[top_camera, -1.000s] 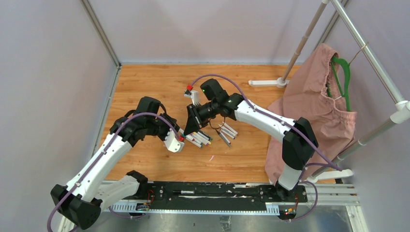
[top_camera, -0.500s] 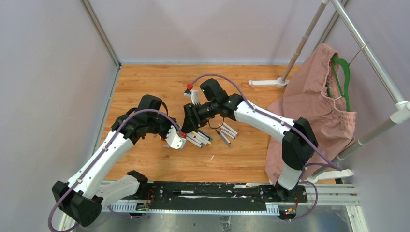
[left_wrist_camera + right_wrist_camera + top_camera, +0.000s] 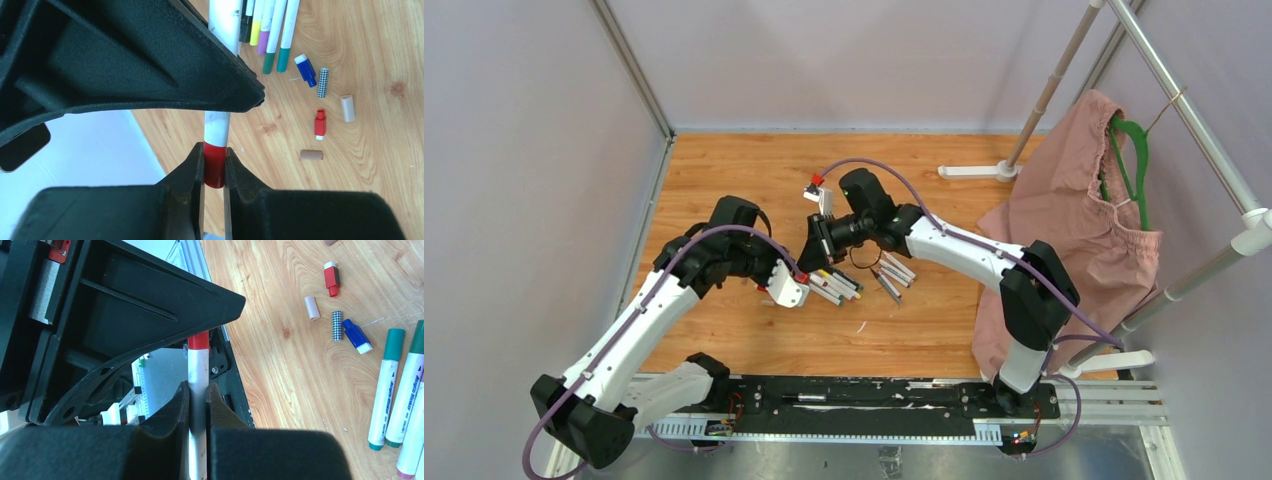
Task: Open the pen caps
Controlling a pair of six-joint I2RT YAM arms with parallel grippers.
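A white marker with a red cap [image 3: 215, 165] is held between my two grippers above the wooden table [image 3: 724, 180]. My left gripper [image 3: 214, 172] is shut on the red cap, which still sits on the white barrel [image 3: 218, 127]. My right gripper [image 3: 198, 405] is shut on the barrel, and the red cap [image 3: 198, 340] shows above it. In the top view the left gripper [image 3: 796, 283] and right gripper [image 3: 817, 262] meet at mid-table. Loose caps lie on the wood: blue [image 3: 306, 70], checkered [image 3: 323, 82], grey [image 3: 347, 108], red [image 3: 320, 123] and brown [image 3: 311, 155].
Several capped markers [image 3: 839, 285] lie in a row under the grippers, with more pens [image 3: 892, 272] to their right. A pink cloth [image 3: 1064, 220] hangs from a rack at the right, and the rack's white foot [image 3: 974, 171] is at the back. Grey walls close the left and back.
My left gripper has stayed in place and my right gripper has shifted a little toward the far left. Both still hold the same marker, cap on.
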